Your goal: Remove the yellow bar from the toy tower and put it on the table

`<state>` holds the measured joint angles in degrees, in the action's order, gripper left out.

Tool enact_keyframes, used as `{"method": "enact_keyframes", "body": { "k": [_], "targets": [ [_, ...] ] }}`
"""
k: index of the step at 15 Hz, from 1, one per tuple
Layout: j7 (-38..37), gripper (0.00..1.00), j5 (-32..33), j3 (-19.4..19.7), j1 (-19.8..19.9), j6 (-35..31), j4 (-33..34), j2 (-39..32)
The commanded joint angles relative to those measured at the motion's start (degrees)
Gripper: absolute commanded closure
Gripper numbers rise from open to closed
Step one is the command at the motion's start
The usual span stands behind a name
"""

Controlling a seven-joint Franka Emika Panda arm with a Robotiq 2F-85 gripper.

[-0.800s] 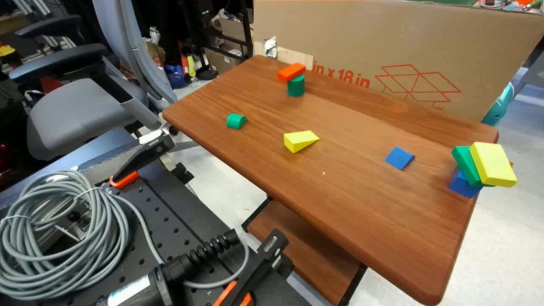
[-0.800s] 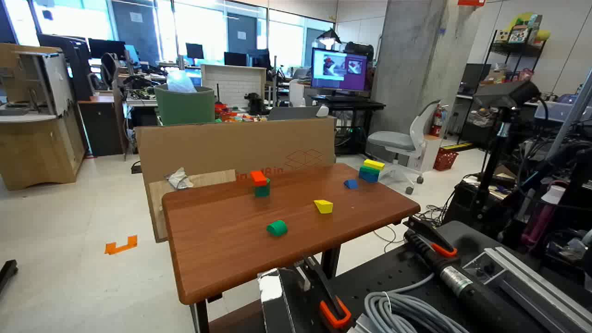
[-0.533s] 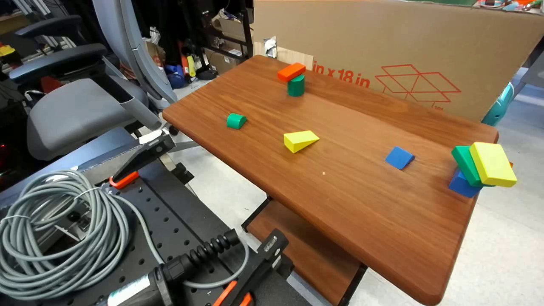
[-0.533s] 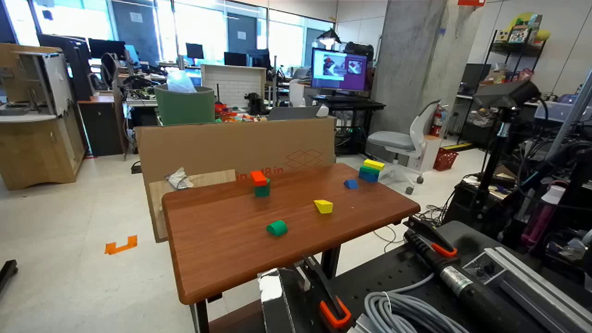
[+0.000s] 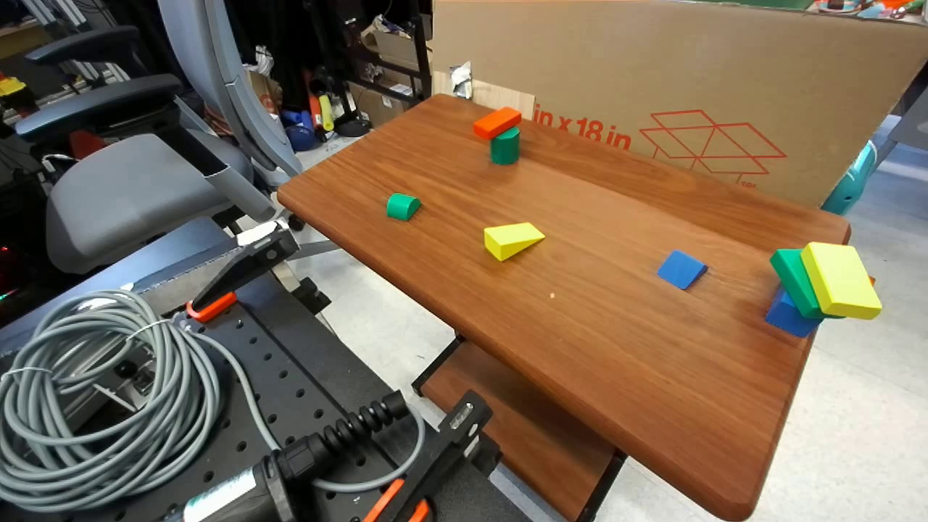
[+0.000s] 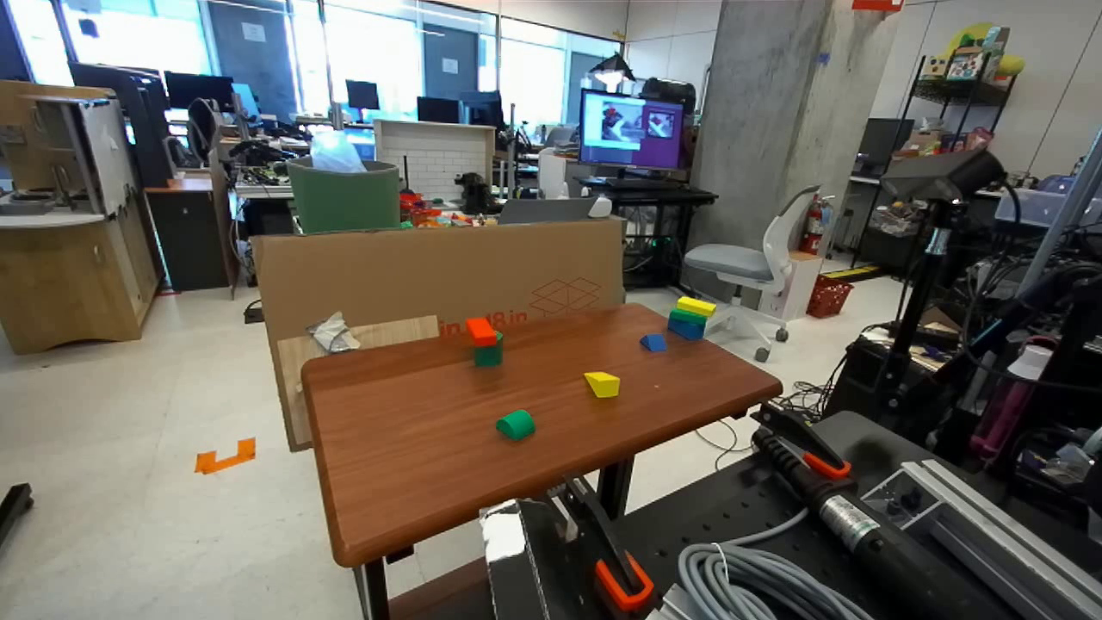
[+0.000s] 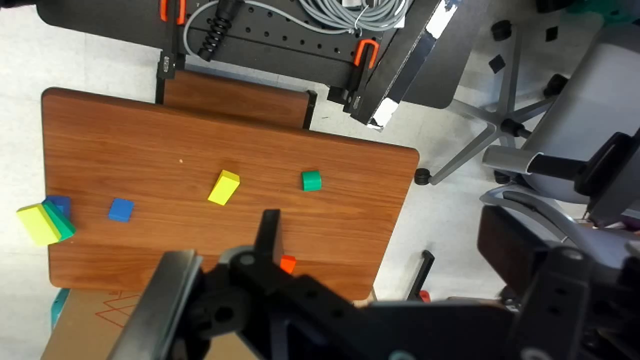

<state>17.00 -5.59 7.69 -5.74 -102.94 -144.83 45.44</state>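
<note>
On the toy tower (image 6: 687, 324), the yellow bar (image 5: 842, 279) lies flat as the topmost piece, broad face up, over a green block (image 5: 797, 283) that in turn rests over a blue block (image 5: 792, 319). The bar's long axis slants across the line of the nearby short edge of the surface (image 5: 623, 348) rather than running along it; one narrow end points toward the cardboard panel (image 5: 580, 58), the other away from it. The green block beneath is turned slightly against the bar, and in the wrist view the bar shows mostly past that edge, with floor (image 7: 20, 150) behind it. An orange sliver (image 5: 873, 280) shows behind the bar in an exterior view, too small to name. The claw (image 7: 387, 227), well apart from the toy tower, stands wide, its two fingers (image 7: 268, 232) spread on either side of a broad gap. Near the tower on the surface is a loose blue block (image 7: 121, 210); farther from the tower, a yellow wedge (image 7: 224, 188); farther still, a half-round green block (image 7: 311, 181). Also well apart from the tower, near the cardboard panel, an orange block (image 5: 497, 123) lies on top of an upright green block (image 5: 505, 148).
</note>
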Motion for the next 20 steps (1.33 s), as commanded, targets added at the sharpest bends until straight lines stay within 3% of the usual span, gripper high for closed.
{"method": "enact_keyframes", "body": {
  "k": [1,9,12,20],
  "targets": [
    [0.4,0.00,-0.4,-0.5,0.7,0.2,0.2,-0.1],
    [-1.1,0.00,-0.9,2.6,3.4,-11.8,6.6,-11.2],
    [0.4,0.00,-1.0,5.0,4.5,-16.3,12.3,-18.7],
    [8.2,0.00,-2.0,9.3,8.5,-20.8,28.0,-37.1]
  ]
}}
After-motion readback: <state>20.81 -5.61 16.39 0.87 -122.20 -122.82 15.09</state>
